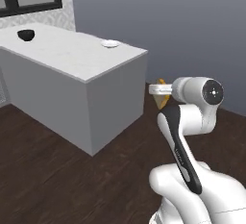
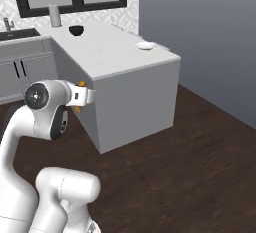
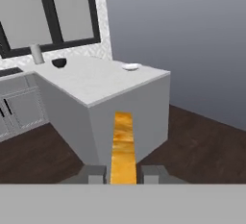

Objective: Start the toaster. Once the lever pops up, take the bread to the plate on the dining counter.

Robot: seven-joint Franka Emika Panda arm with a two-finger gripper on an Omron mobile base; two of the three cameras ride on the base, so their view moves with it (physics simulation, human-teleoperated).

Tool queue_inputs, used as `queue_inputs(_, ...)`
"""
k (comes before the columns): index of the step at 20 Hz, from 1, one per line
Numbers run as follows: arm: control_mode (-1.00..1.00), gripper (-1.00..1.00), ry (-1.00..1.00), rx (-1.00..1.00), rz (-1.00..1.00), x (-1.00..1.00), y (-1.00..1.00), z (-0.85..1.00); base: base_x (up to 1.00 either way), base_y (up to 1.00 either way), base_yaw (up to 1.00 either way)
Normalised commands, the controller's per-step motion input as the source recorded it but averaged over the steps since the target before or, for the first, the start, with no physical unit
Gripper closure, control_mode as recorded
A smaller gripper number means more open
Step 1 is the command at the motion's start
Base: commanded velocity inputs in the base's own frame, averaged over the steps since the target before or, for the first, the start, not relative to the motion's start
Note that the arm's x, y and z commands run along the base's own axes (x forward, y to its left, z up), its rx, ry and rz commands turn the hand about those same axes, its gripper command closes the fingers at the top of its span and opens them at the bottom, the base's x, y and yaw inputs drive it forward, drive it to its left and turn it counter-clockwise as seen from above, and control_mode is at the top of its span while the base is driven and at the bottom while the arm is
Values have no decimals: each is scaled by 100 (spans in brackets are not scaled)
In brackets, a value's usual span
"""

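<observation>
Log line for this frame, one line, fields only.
phase: carrying to counter | gripper: shut on bread, edge-on | plate: on dining counter far corner, nothing on it | bread over floor, short of counter

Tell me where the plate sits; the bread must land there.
The plate sits on the dining counter's far right edge, near the corner, across from the black bowl.
</observation>
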Motion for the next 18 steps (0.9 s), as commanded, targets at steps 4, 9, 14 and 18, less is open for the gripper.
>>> queue_inputs(4,100,100,0,0,0,0,0,0,100,-29,19)
queue_inputs(9,100,100,0,0,0,0,0,0,100,-50,13)
queue_inputs(14,100,100,0,0,0,0,0,0,100,-58,13)
queue_inputs(18,100,100,0,0,0,0,0,0,100,-60,14)
